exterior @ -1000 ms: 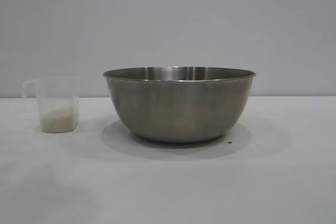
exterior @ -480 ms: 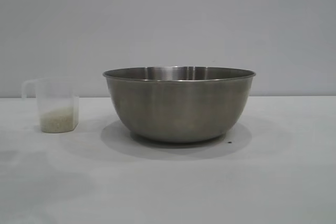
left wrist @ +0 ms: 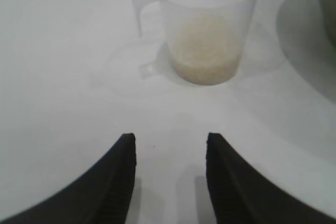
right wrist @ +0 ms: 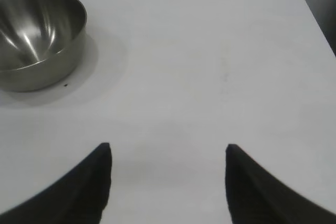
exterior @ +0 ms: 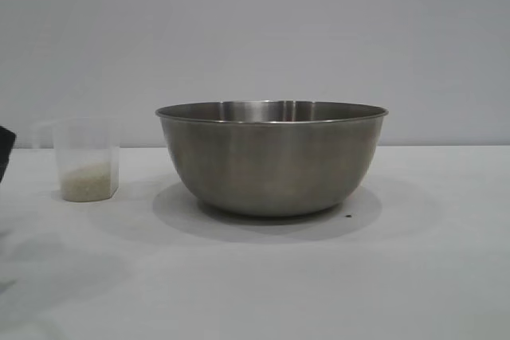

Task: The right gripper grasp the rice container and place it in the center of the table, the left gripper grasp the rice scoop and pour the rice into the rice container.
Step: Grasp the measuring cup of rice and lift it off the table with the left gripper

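While the small frosted-clear plastic rice scoop (exterior: 86, 158) stands upright near the white counter's (exterior: 263, 284) left edge, the black left gripper (left wrist: 169, 148) sits low just short of it, jaws parted and empty, lined up for a grasp. Off-white rice (left wrist: 203, 45) lies in its bottom, loop handle turned away from the bowl. Right of it, clearly apart, the wide brushed-steel rice container (exterior: 272, 157) already sits mid-counter. Farther right, the black right gripper (right wrist: 168, 153) hangs well clear, jaws open, holding nothing.
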